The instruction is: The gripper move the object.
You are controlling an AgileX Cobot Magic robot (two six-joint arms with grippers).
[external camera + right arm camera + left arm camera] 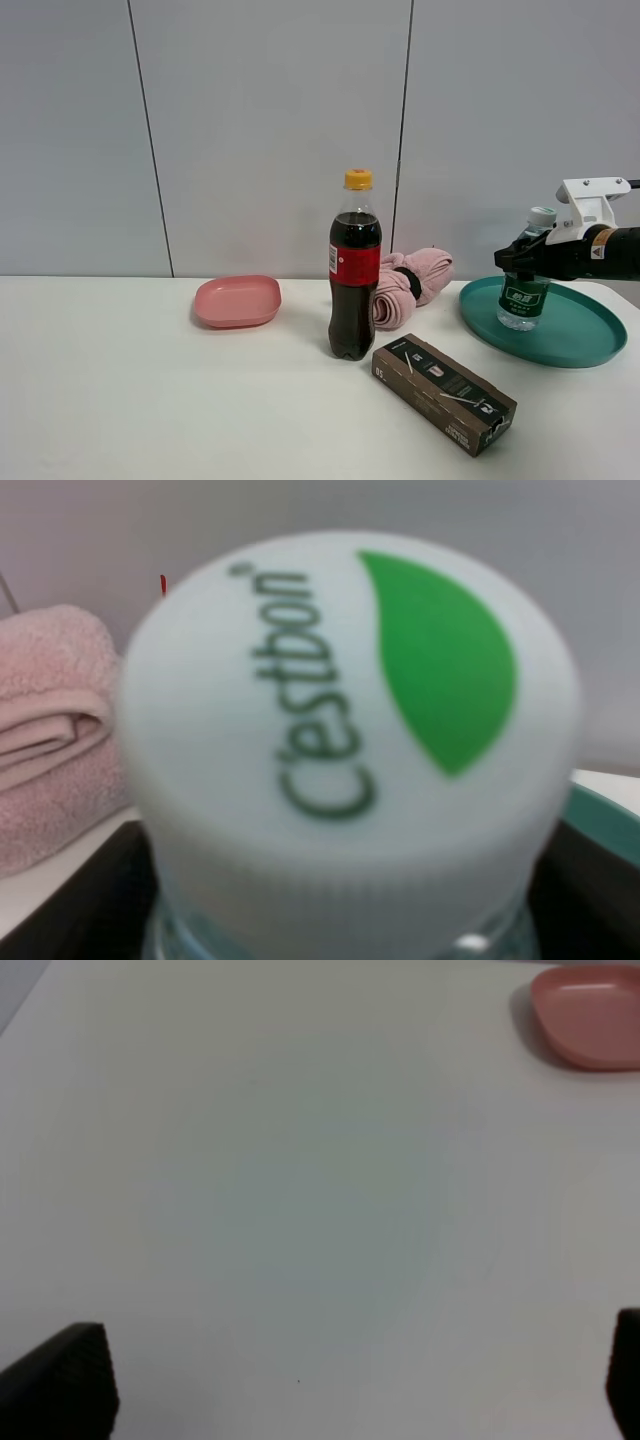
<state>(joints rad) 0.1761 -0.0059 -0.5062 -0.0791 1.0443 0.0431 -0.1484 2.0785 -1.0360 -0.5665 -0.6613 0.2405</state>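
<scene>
On round teal tray [590,345] | clear ribbed-cap water bottle [524,296] | right gripper [522,258] pinching it

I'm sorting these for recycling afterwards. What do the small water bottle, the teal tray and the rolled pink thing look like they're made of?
The small water bottle looks like clear, thin plastic: you can see through it, and it has a ridged white cap and a green label. The teal tray seems to be smooth matte plastic, though that is less certain. The rolled pink thing looks like soft terry cloth, with a fuzzy, folded surface.
</scene>
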